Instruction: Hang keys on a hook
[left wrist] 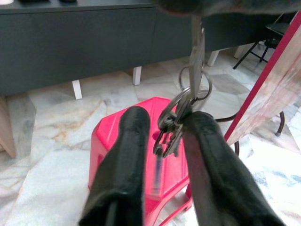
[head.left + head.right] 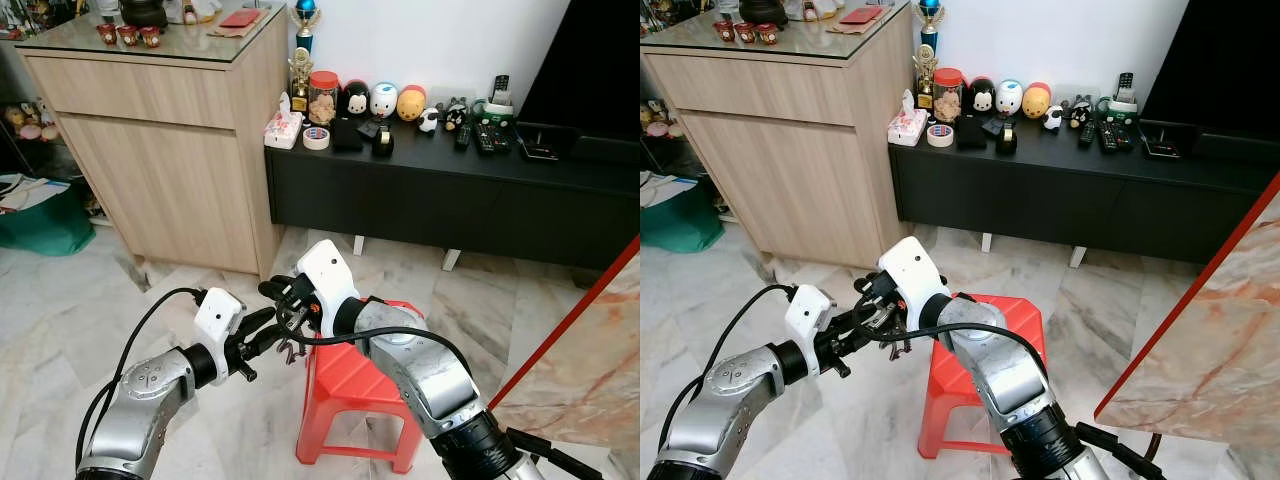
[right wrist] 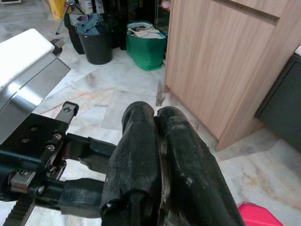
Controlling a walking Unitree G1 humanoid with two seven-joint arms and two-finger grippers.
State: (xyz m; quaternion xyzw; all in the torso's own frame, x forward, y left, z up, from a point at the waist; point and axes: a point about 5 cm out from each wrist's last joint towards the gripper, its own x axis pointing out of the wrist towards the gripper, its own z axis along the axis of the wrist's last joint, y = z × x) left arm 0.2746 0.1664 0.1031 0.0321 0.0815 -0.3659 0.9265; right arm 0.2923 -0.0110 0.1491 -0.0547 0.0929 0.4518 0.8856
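Low in the frame's centre, a red plastic stool on pale marbled floor tiles; at upper left, a light wooden cabinet with a glass top carrying small red cups. Across the upper right, a long black low console against a white wall, bearing a tissue box, a tape roll, a red-lidded jar, round toy figures and remote controls. At far left, a green bag; along the right edge, a red-edged marbled panel.

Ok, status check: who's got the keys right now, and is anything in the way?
Right gripper shut on the keys, held above the red stool. Left gripper open, fingers either side of the bunch. No hook in sight.
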